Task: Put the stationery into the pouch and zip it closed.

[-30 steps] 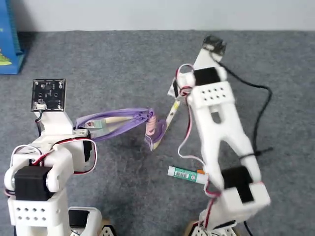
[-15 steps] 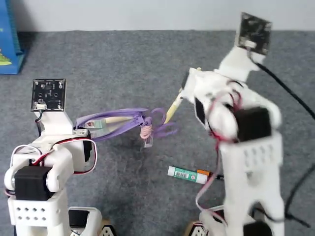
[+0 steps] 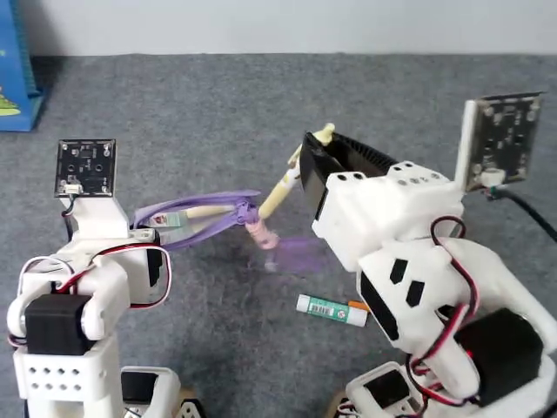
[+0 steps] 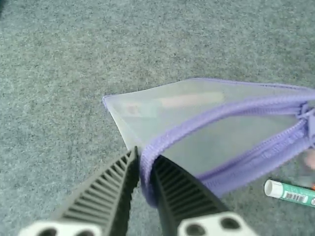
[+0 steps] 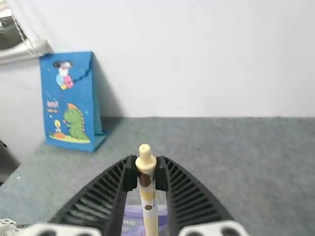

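Observation:
A clear pouch [image 3: 196, 219] with a purple zipper is held off the grey carpet by my left gripper [image 3: 146, 228], which is shut on the pouch's zipper edge [image 4: 147, 162]. One item lies inside the pouch [image 4: 189, 101]. My right gripper [image 3: 305, 165] is shut on a cream pen [image 3: 280, 193], whose tip slants down to the pouch's open end by the pink zipper pull [image 3: 260, 233]. In the right wrist view the pen [image 5: 145, 189] stands between the fingers. A white-and-green glue stick [image 3: 331, 309] lies on the carpet, in front of the pouch.
A blue gift bag [image 3: 13, 74] stands at the far left by the wall, also in the right wrist view as a dinosaur-print bag [image 5: 71, 101]. Grey carpet [image 3: 191, 113] stretches open behind the pouch.
My right arm has risen and moved slightly back with the pen, tilting its wrist up. The pouch's open end has shifted and blurred. The left arm has kept still.

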You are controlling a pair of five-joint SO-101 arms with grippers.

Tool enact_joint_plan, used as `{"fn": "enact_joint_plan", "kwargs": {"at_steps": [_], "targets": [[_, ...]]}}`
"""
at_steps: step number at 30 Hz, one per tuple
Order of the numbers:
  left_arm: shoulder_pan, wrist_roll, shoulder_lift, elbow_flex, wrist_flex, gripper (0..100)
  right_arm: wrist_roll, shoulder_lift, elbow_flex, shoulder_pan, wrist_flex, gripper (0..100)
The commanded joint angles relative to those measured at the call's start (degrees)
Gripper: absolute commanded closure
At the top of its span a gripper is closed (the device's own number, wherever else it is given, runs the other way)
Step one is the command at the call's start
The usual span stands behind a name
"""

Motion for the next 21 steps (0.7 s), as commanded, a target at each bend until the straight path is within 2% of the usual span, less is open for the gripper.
{"fn": "enact_joint_plan", "kwargs": {"at_steps": [1,5,13,21], "targets": [[0.35,0.62,-0.44,-0.13,-1.58,99,0.62,-0.92,-1.49,-2.24,-3.82,99.1],[0.35,0.62,-0.44,-0.13,-1.58,99,0.70,-0.57,-1.49,-5.14,-8.40,99.1],[0.35,0.62,-0.44,-0.13,-1.58,99,0.62,-0.31,-1.14,-5.49,-13.41,99.1],[0.35,0.62,-0.44,-0.13,-1.58,99,0.53,-0.92,14.95,-9.45,-23.96,99.1]]}}
